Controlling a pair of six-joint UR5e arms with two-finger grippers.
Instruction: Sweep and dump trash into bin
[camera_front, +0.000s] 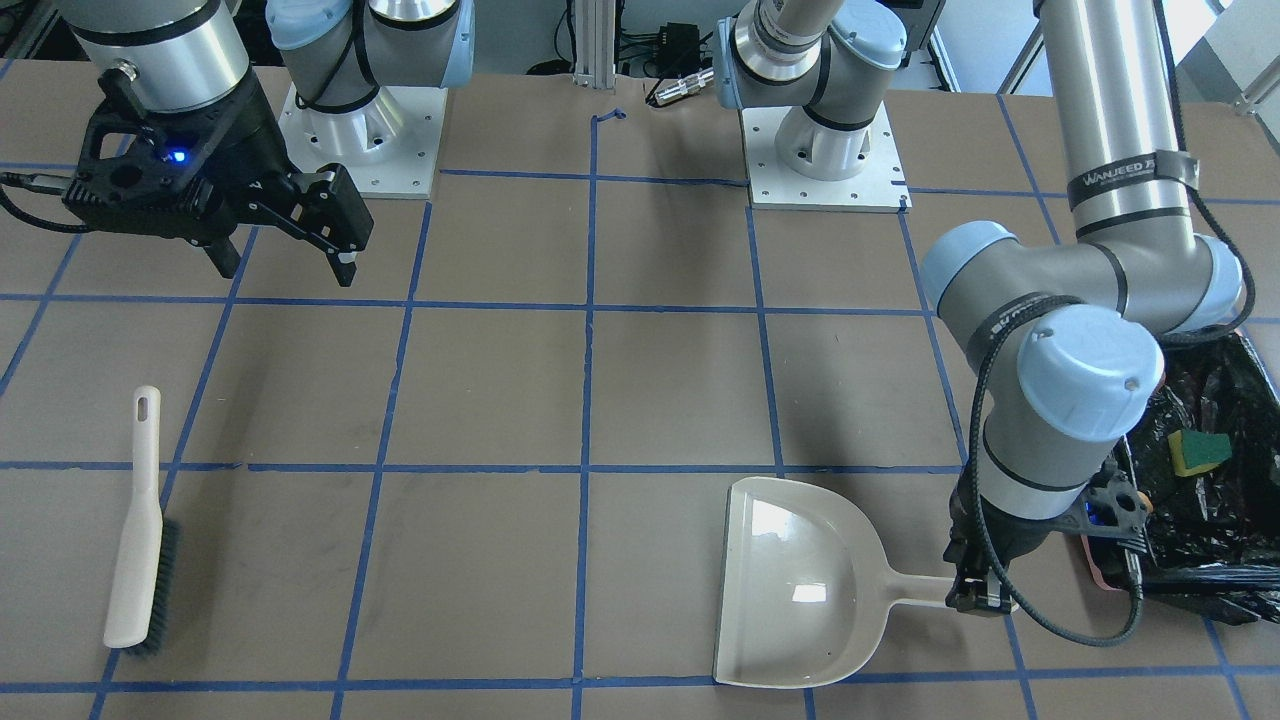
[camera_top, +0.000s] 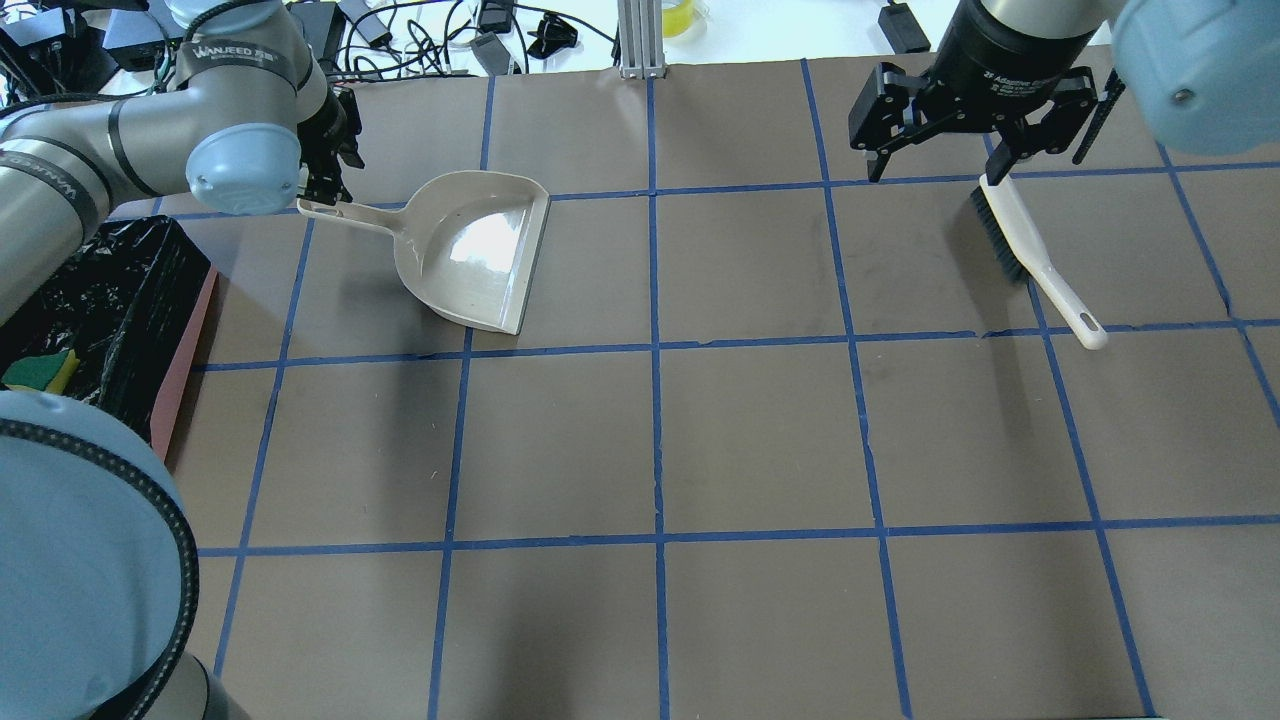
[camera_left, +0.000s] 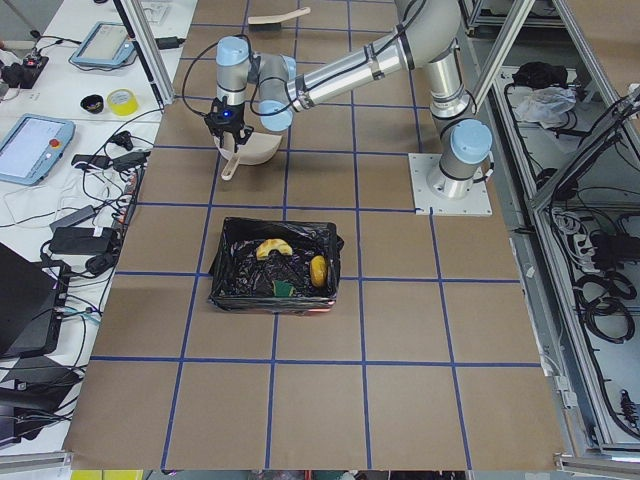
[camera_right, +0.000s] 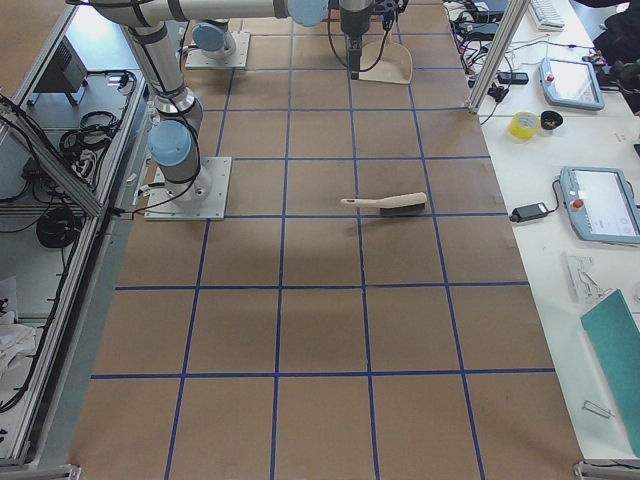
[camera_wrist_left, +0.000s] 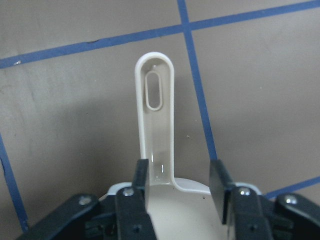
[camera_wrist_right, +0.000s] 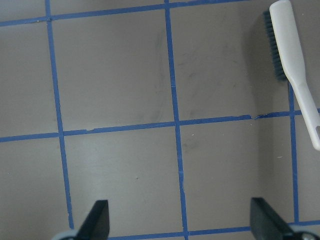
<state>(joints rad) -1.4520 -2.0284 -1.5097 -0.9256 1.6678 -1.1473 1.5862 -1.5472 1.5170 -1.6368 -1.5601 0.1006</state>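
Three trash scraps (camera_left: 318, 268) lie in bin (camera_left: 222, 262), dumping judged done; empty dustpan (camera_front: 800, 580) set down, left gripper (camera_wrist_left: 179, 167) part open well above its handle; brush (camera_front: 140, 530) down, right gripper (camera_front: 287, 270) spread, empty

One beige dustpan (camera_front: 800, 580), lower middle of the front view. One hand brush (camera_front: 140, 530), lower left. One black-lined bin (camera_left: 228, 270). Inside, three in all: one amber lump (camera_left: 318, 269), one curved yellowish rind (camera_left: 271, 247), one green wedge (camera_left: 285, 288).
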